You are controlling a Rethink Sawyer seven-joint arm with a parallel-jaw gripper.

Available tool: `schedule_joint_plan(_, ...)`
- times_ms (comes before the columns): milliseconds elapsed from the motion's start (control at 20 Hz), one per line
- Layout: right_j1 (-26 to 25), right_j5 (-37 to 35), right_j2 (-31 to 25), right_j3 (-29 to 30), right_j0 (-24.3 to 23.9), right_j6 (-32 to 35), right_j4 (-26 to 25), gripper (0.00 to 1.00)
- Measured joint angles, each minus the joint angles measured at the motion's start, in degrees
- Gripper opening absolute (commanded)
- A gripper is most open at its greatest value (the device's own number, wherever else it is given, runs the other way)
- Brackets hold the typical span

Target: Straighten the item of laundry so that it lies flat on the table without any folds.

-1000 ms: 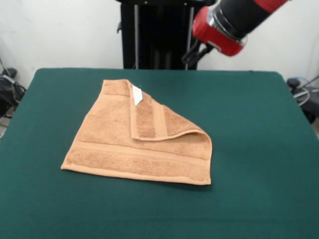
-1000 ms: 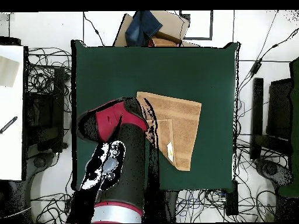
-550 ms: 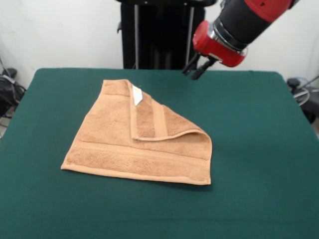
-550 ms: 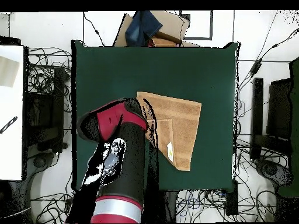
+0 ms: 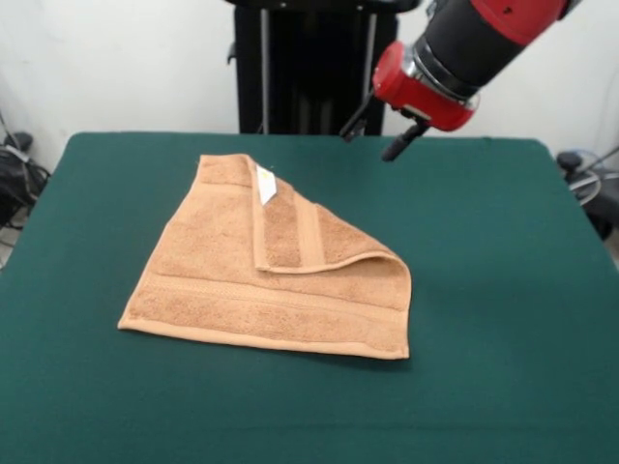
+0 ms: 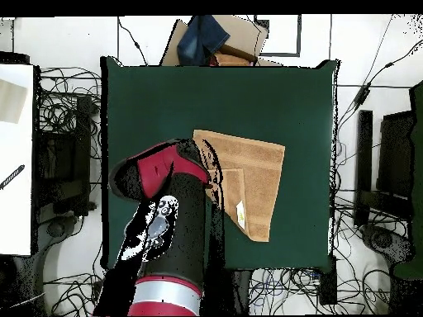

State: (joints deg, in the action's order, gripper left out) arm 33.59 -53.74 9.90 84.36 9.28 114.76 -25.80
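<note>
The towel [image 5: 280, 275] is showing a tan, looped terry pile, rough and matt, with flatter woven bands [image 5: 308, 235] running across it and a small smooth white tag [image 5: 266, 185] lying on its fold. The table [image 5: 503, 290] is wearing a dark green cloth cover, matt and finely napped, lying smooth. The arm [image 5: 455, 43] is showing glossy red shell sections that look like hard plastic, joined to black matt segments. The gripper [image 5: 375, 135] is showing thin black fingers [image 5: 398, 147] with a dull finish, spread apart.
</note>
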Motion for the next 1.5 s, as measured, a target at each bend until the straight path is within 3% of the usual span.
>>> schedule_joint_plan(800,-3.67,-0.29,-0.02,-2.89,-0.15,0.00,0.51,1.00)
schedule_joint_plan(1500,-8.52,4.61,-0.02,-4.36,-0.79,0.00,1.44,1.00)
